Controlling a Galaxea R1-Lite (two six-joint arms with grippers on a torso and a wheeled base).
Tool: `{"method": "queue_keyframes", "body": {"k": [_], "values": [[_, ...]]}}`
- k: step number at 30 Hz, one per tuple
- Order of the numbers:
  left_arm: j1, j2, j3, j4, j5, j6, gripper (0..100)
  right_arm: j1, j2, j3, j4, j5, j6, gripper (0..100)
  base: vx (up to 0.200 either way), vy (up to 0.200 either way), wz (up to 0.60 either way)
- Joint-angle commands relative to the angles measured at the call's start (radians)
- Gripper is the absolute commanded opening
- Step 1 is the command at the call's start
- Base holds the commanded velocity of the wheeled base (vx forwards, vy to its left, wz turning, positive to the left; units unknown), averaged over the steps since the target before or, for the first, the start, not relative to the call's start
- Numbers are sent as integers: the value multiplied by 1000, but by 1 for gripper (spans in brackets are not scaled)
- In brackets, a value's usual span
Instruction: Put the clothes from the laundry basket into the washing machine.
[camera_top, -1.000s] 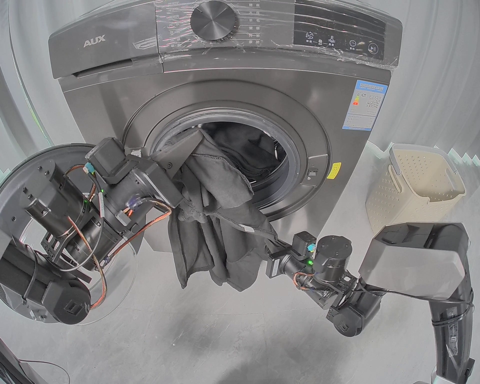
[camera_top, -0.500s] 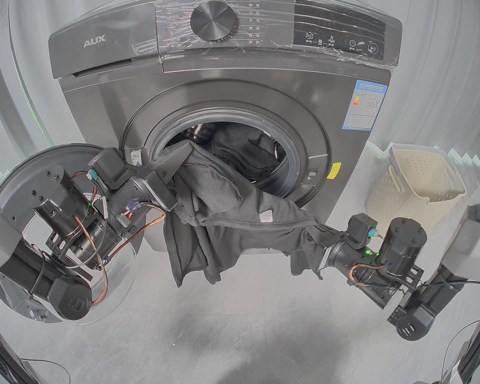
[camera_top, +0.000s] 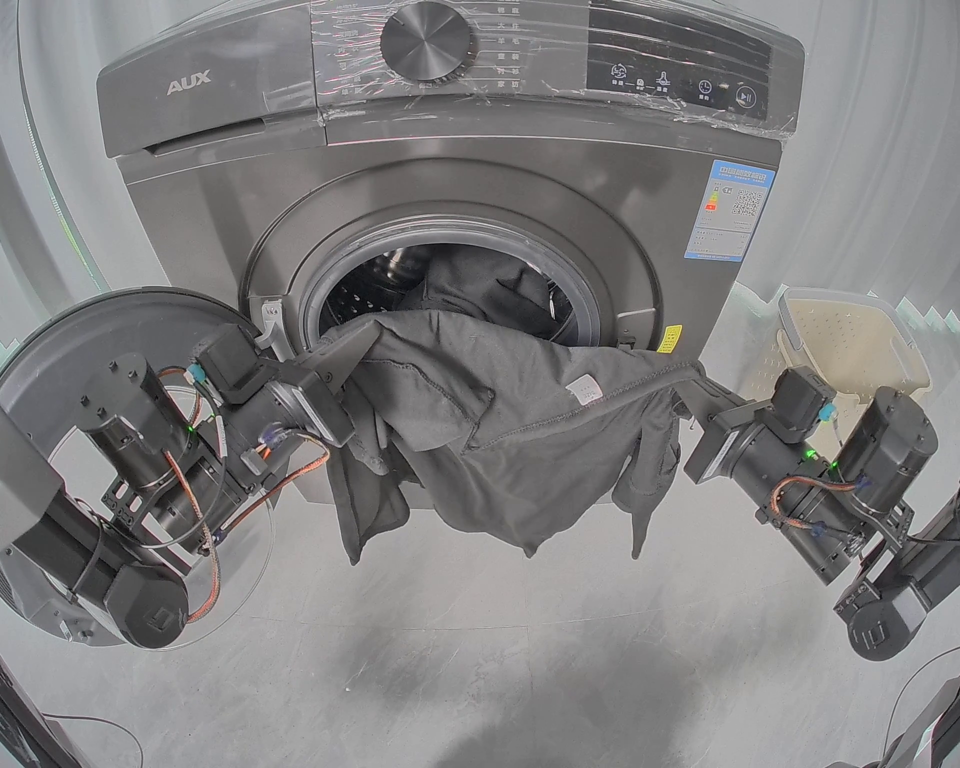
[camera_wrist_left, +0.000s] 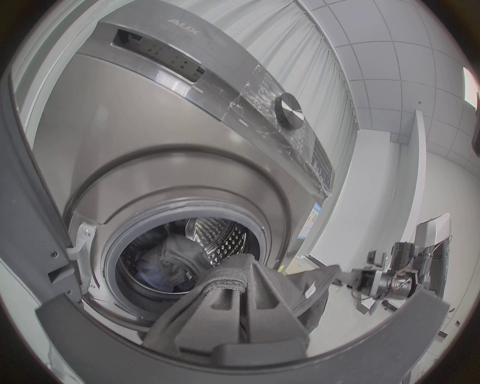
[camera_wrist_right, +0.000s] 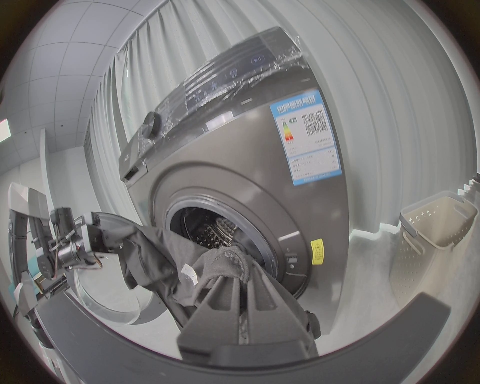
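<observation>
Left fingers (camera_wrist_left: 217, 320): pressed together on a bunched edge of a dark grey garment (camera_top: 500, 420), cloth folded over the tips. They sit just in front of the left rim of the drum opening (camera_top: 360, 285).

Right fingers (camera_wrist_right: 222, 305): also closed, pinching the opposite edge, with fabric heaped over the tips. They sit level with the lower right of the opening, close to the yellow sticker (camera_top: 668, 341).

The garment is stretched between the two pinch points and spans the lower part of the opening, outside the drum. Its top edge runs nearly level, and the loose folds hang free above the floor (camera_top: 480, 650). A small white tag (camera_top: 582, 388) shows near the right end.

Inside the drum lie more dark clothes (camera_top: 485, 285).

The washing machine (camera_top: 220, 200) has its round door (camera_top: 100, 320) swung open to the left, behind the left arm.

The beige perforated laundry basket (camera_top: 860, 345) stands on the floor to the right of the machine, beyond the right arm.
</observation>
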Motion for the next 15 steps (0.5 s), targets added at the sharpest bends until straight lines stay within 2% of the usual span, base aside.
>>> {"method": "queue_keyframes", "body": {"k": [1, 7, 11, 15], "values": [[1, 29, 36, -1, 1, 1, 0, -7, -57, -5, 1, 15, -3, 0, 0, 0, 0], [-3, 51, 79, 1, 0, 9, 0, -7, -71, -16, 1, 19, -3, 0, 0, 0, 0], [-18, 102, 152, -2, -14, 29, 0, -2, -73, -7, 1, 26, -4, 0, 0, 0, 0], [-35, 158, 162, -2, -16, 44, 0, 8, -74, 1, -2, 43, -4, 0, 0, 0, 0]]}}
